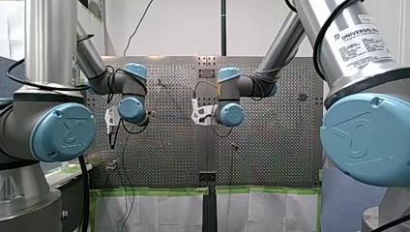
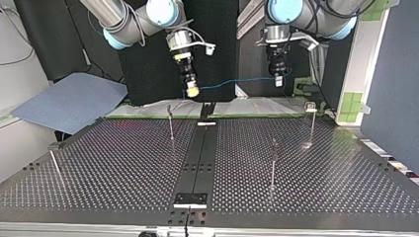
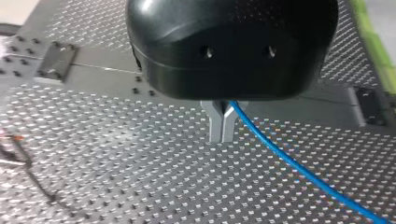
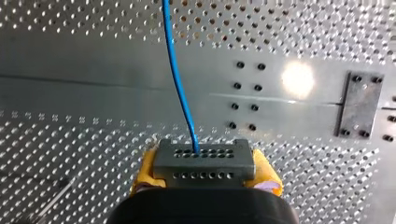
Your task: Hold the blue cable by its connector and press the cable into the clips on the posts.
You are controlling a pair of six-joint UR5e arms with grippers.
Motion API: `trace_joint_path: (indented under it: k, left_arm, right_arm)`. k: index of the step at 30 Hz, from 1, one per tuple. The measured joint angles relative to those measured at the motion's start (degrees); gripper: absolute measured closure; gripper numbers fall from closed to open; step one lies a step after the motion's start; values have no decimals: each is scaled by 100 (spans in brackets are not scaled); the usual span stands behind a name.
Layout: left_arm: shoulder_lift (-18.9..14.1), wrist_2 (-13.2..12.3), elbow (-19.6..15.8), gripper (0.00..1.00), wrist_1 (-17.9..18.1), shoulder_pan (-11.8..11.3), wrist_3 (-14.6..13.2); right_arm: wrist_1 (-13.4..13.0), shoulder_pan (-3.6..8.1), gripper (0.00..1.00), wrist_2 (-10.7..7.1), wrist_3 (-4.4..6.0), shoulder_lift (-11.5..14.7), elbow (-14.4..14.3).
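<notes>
Above the table's [image 2: 123, 163] far edge, my right gripper [image 2: 191, 92] pinches the connector [image 4: 204, 163]. At its 3 o'clock in the top view, my left gripper [image 3: 222, 137] pinches the cable [image 3: 299, 168].

Left arm [image 1: 51, 43]: silver tubes gleaming, blue joint caps [image 1: 63, 131] showing.
Right arm [image 1: 333, 24]: wearing a printed "UNIVERSAL" label [image 1: 362, 41], black cable [image 1: 315, 46] looping alongside.
Left gripper [image 3: 222, 137]: showing black housing, grey metal fingers [image 3: 215, 123].
Right gripper [image 4: 205, 163]: showing yellow pads [image 4: 145, 172].

place: robot lab | evidence: perforated table [image 2: 113, 168], labelled robot arm [image 1: 358, 43], green tape [image 1: 145, 191]
</notes>
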State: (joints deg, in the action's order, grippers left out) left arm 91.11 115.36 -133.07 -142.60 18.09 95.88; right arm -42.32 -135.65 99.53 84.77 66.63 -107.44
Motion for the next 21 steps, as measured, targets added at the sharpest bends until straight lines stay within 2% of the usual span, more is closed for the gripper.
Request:
trace_joint_path:
  k: [9,21]
  left_arm:
    - [-97,-17,402,98,-334,-31,95]
    - [-269,3,940,98,-614,-31,250]
  right_arm:
    - [340,-57,100,-122,-107,0,359]
    - [622,-104,100,-248,-112,-3,803]
